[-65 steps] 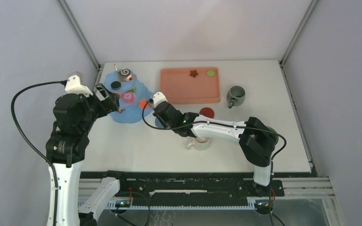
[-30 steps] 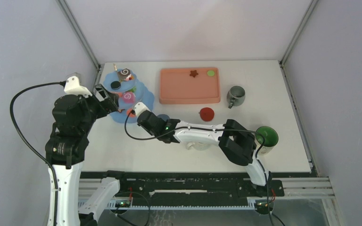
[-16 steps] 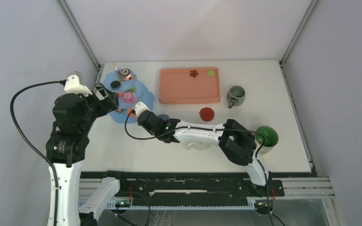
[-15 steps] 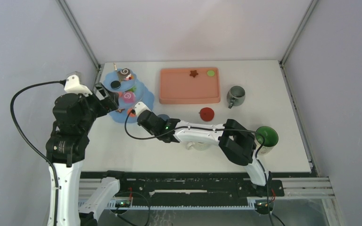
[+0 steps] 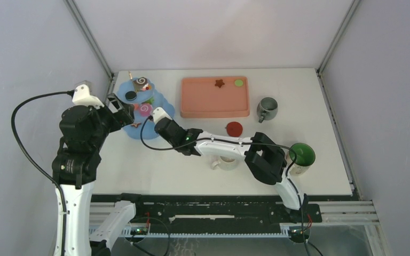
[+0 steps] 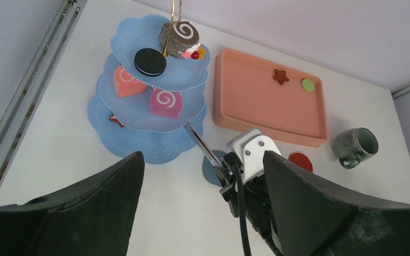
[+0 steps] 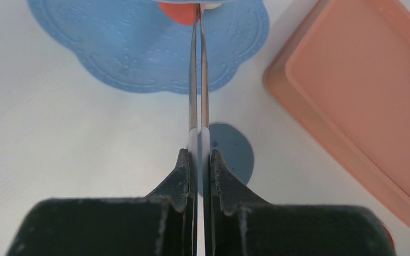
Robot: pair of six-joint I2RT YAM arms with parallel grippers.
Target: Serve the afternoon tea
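The blue dessert tower (image 5: 148, 111) stands at the far left and carries a chocolate swirl roll (image 6: 180, 37), a black cookie (image 6: 150, 61), a salmon roll (image 6: 125, 85) and a pink swirl roll (image 6: 165, 102). My right gripper (image 5: 160, 123) is shut on the thin metal tongs (image 7: 197, 80). The tongs' tips reach an orange-red pastry (image 7: 181, 10) at the tower's edge, and I cannot tell if they pinch it. My left gripper (image 6: 203, 160) is open and empty, held above the table beside the tower. The cream mug (image 5: 225, 161), grey mug (image 5: 267, 109) and green mug (image 5: 300, 156) stand to the right.
The salmon-pink tray (image 5: 214, 104) at the back holds a brown star (image 5: 219, 82) and a green disc (image 5: 238, 82). A red coaster (image 5: 234, 128) lies in front of it. A blue coaster (image 7: 229, 154) lies under my right gripper. My right arm stretches across the table's middle.
My right gripper with the tongs has swung left and then back towards the tower, carrying the orange-red pastry to its edge. The left arm has not moved.
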